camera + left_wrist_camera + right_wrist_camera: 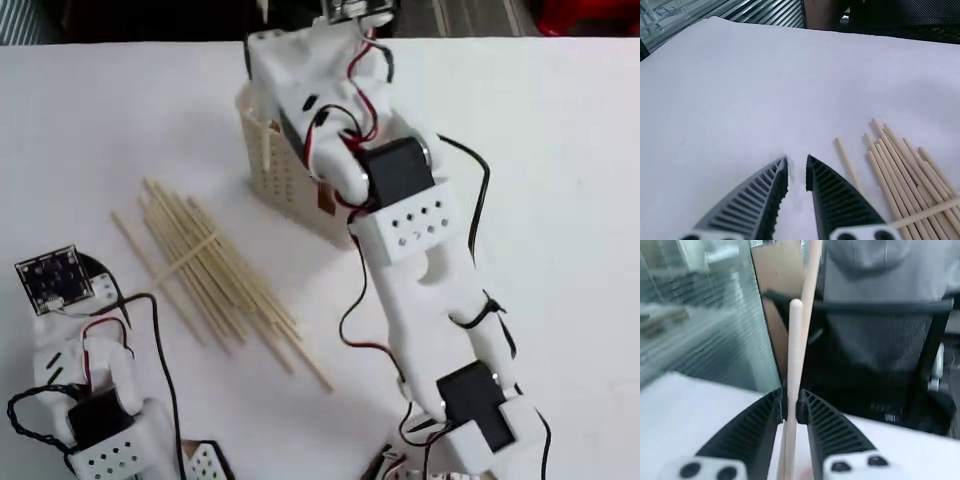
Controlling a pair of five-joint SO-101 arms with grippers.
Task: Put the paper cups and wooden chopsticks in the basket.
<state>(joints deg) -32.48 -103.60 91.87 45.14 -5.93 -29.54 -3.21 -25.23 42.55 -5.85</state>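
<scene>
Several wooden chopsticks (210,270) lie in a loose pile on the white table, left of the cream slotted basket (285,185). One chopstick (265,150) stands upright at the basket's near wall. My right arm (420,260) stretches from the front of the table to above the basket. Its gripper (791,405) is shut on an upright chopstick (795,360), with a second stick (810,270) rising just behind it. My left gripper (796,164) hovers low over bare table beside the pile's ends (900,170). A narrow gap shows between its fingers, and nothing is in it.
My left arm (100,430) sits at the front left corner of the table. Black and red cables (350,310) hang off the right arm near the pile. Bare tabletop (560,150) lies right of the basket. A dark office chair (880,340) stands beyond the table.
</scene>
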